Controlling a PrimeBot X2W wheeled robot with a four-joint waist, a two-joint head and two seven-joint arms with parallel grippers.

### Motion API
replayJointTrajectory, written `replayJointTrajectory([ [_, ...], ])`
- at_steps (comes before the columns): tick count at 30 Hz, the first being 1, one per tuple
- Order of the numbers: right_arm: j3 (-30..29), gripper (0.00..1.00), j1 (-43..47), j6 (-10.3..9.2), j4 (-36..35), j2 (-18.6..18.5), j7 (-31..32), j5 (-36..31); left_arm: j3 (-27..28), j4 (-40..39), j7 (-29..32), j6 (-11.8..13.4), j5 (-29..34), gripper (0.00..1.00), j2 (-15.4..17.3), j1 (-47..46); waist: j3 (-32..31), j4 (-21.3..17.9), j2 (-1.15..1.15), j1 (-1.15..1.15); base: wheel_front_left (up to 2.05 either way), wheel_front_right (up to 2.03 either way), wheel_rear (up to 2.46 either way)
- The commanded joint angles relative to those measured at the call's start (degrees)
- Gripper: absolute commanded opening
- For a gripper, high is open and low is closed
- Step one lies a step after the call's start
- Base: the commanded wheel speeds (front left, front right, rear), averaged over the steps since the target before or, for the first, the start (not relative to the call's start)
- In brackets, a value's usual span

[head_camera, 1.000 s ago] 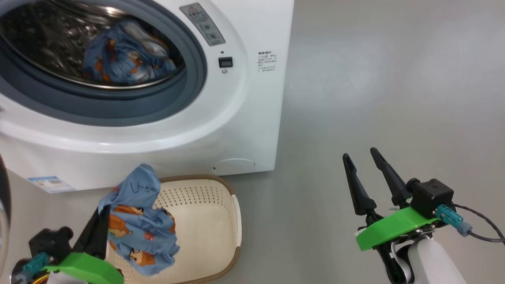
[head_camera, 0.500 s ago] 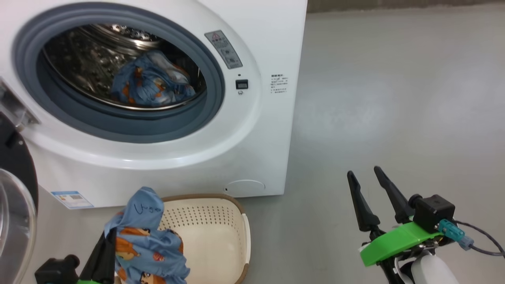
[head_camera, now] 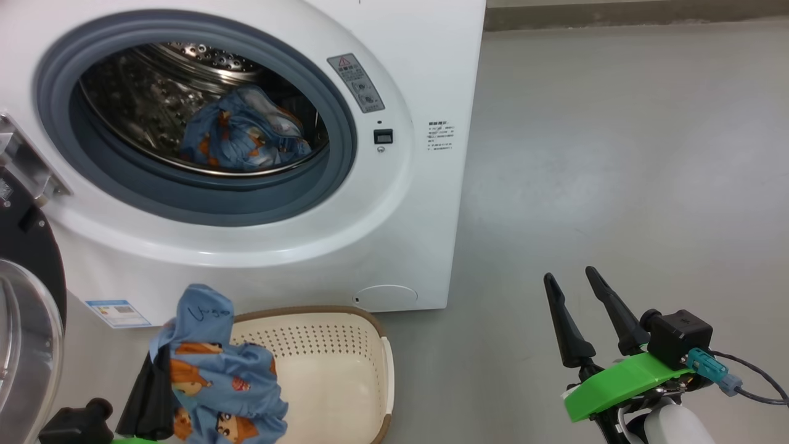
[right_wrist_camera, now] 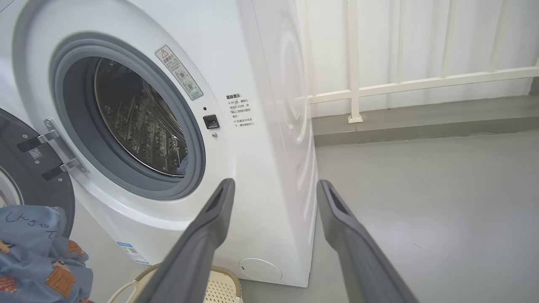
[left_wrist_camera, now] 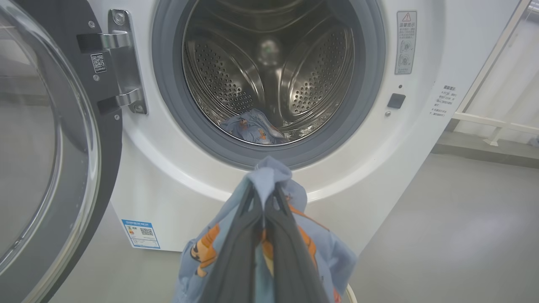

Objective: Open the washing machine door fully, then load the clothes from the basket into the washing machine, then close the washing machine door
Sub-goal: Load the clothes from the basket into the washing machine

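My left hand (left_wrist_camera: 264,190) is clamped on a soft blue fabric piece (head_camera: 216,376) printed with orange-brown cartoon bears. Its two dark fingers are pressed together, a fold of the cloth pokes up between the tips, and the rest drapes down both sides of the fingers. The hand sits at the near left, fingers pointing up and towards the machine. The cloth it holds hangs over the near left part of the small cream-white perforated plastic basket (head_camera: 377,345) with the brown woven-look rim.

The basket stands on the grey floor (head_camera: 616,154), just in front of the big white front-loading washing machine (head_camera: 419,234). Its bare bottom shows to the right of the cloth. Through the left wrist camera the pinched fold lines up just below the grey rubber ring (head_camera: 203,200), in front of the white panel. I cannot tell how close it is.

A second blue bear-print piece (head_camera: 243,139) lies low in the perforated steel drum (head_camera: 135,105), behind the ring. The large round door (left_wrist_camera: 107,139), with its glossy black rim and bulging clear glass, stands swung open on its metal hinge (left_wrist_camera: 126,63), left of my left hand.

My right hand (head_camera: 569,275) is well off to the right over bare floor. Its long dark fingers are spread apart with nothing between them, tilted up and slightly left.
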Motion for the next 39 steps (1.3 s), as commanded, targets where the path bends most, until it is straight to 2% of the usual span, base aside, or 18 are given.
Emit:
replayJointTrajectory([
  [1, 1.1, 1.00, -0.4, 0.09, -1.6, 0.2, -0.2, 0.2, 2.0, -2.0, -0.8, -0.1, 0.4, 0.00, 0.6, -0.7, 0.3, -0.1, 0.00, 0.00, 0.00, 0.00, 0.00],
  [10, 1.1, 1.00, -1.5, 0.09, -2.1, 0.2, -0.4, 0.2, 1.5, -4.5, -0.8, -0.1, -1.6, 0.00, 1.4, -3.3, 3.5, -0.6, 0.00, 0.00, 0.00, 0.00, 0.00],
  [18, 1.1, 1.00, -3.1, 0.09, -3.1, 0.2, -0.4, -0.9, 2.4, -5.7, -0.8, -0.1, -5.5, 0.00, 3.6, -9.7, 9.9, -1.6, 0.00, 0.00, 0.00, 0.00, 0.00],
  [28, 1.0, 1.00, -6.0, 0.09, -5.6, 0.2, -0.6, -2.2, 2.9, -4.7, -0.8, -0.1, -10.6, 0.00, 9.4, -24.2, 19.3, -3.9, 0.00, 0.00, 0.00, 0.00, 0.00],
  [39, 1.6, 1.00, -8.0, 0.09, -7.7, 0.2, -1.2, -2.2, 1.4, 3.2, -0.8, -0.2, -16.0, 0.00, 15.6, -42.1, 28.5, -7.7, 0.00, 0.00, 0.00, 0.00, 0.00],
])
